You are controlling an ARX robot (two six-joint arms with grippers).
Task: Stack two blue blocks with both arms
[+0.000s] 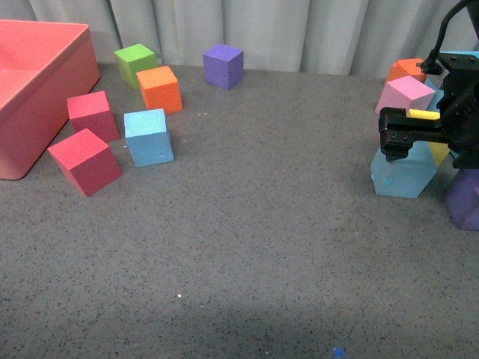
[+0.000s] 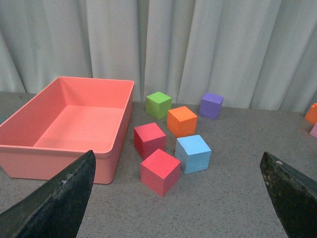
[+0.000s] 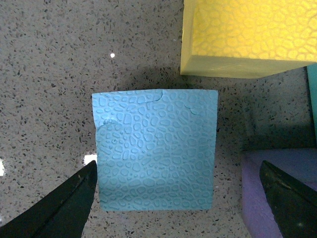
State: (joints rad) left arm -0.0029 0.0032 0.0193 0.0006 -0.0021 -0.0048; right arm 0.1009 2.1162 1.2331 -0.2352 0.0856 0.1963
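Counter (image 1: 247, 247): grey, speckled, carrying all the cubes.
Coral bin (image 1: 30, 90): far left.
Right end effector (image 3: 177, 198): fingers spread wide, straddling the right blue block without touching it.
Left end effector (image 2: 173, 198): fingers wide apart, holding nothing.
Right blue block (image 1: 404, 173): on the counter at the right, near a yellow cube (image 3: 247, 34) and a purple cube (image 3: 277, 188).
Left blue block (image 1: 148, 137): on the counter, just beside two red cubes (image 1: 84, 160).
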